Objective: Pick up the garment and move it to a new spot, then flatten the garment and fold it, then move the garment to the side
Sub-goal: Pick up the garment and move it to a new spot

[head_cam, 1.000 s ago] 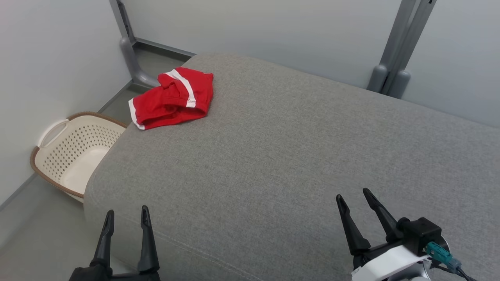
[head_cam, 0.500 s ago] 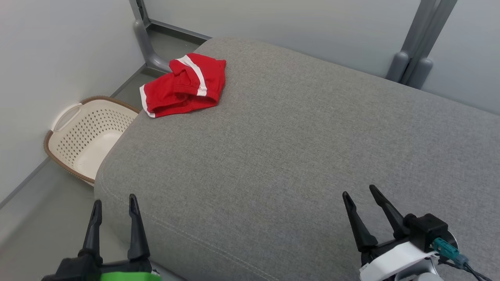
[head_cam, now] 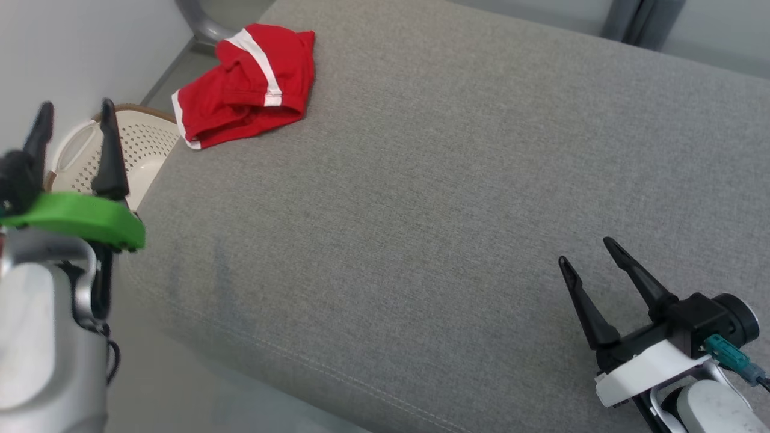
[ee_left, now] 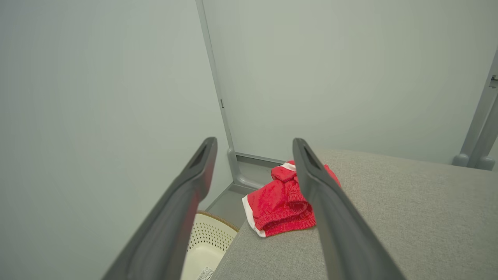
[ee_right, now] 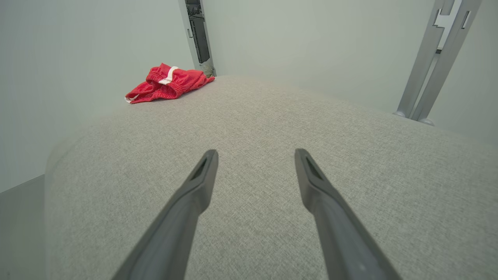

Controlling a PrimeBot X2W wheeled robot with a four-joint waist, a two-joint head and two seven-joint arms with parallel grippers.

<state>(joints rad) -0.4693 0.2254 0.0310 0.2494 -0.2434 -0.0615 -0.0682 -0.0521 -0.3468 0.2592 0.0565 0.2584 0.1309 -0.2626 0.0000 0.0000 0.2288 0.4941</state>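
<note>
The garment (head_cam: 243,84) is a crumpled pair of red shorts with white trim, lying at the far left corner of the grey cushioned surface (head_cam: 421,180). In the left wrist view the garment (ee_left: 278,204) lies ahead, partly behind one finger; in the right wrist view the garment (ee_right: 165,83) sits far off at the upper left. My left gripper (head_cam: 75,111) is raised at the left edge, beside the surface and well short of the garment, open and empty. My right gripper (head_cam: 586,249) hovers over the near right of the surface, open and empty.
A cream perforated laundry basket (head_cam: 141,135) with a brown rim stands on the floor left of the surface, just behind my left gripper. Grey metal posts (ee_right: 432,58) rise by the pale walls behind the surface.
The camera has tilted down and shifted. My left arm has risen a little at the left edge, now higher than the basket. The right gripper has lowered a little and turned slightly. The garment lies unmoved.
</note>
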